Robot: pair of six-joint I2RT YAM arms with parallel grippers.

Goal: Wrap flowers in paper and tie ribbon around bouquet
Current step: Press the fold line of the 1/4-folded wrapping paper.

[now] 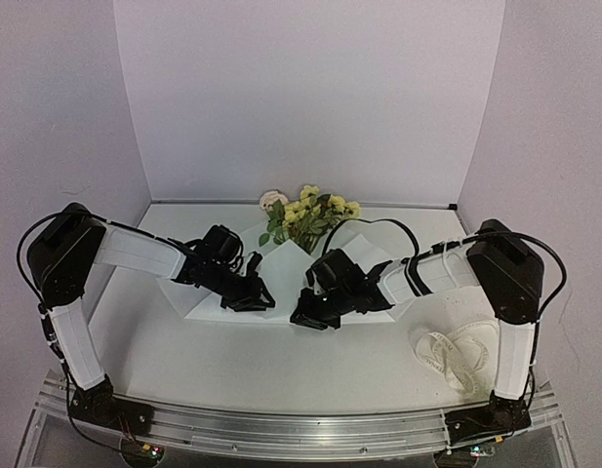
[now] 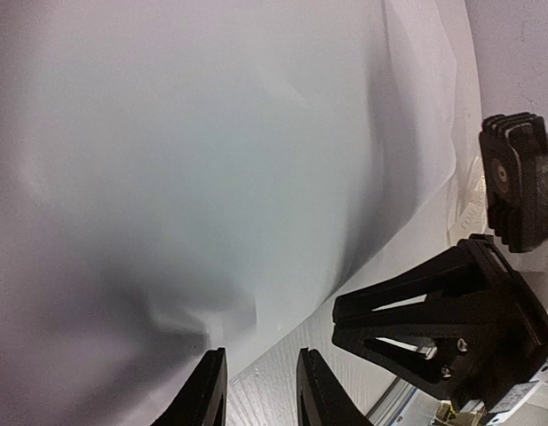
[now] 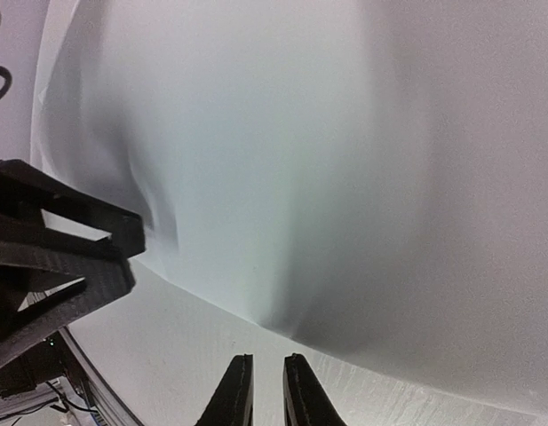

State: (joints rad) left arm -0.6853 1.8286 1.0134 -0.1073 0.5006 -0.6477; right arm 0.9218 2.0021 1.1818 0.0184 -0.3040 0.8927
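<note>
Flanking one paper (image 1: 283,275), two tools (image 1: 256,300) (image 1: 306,319)

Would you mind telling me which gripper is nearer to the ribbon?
Right. The right gripper is at the paper, left of the ribbon; the left gripper lies farther left.

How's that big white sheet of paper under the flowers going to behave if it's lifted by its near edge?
Probably floppy: the large white paper sheet already shows soft creases and dents. It looks thin, so likely light and apt to slide on the table when pushed.
</note>
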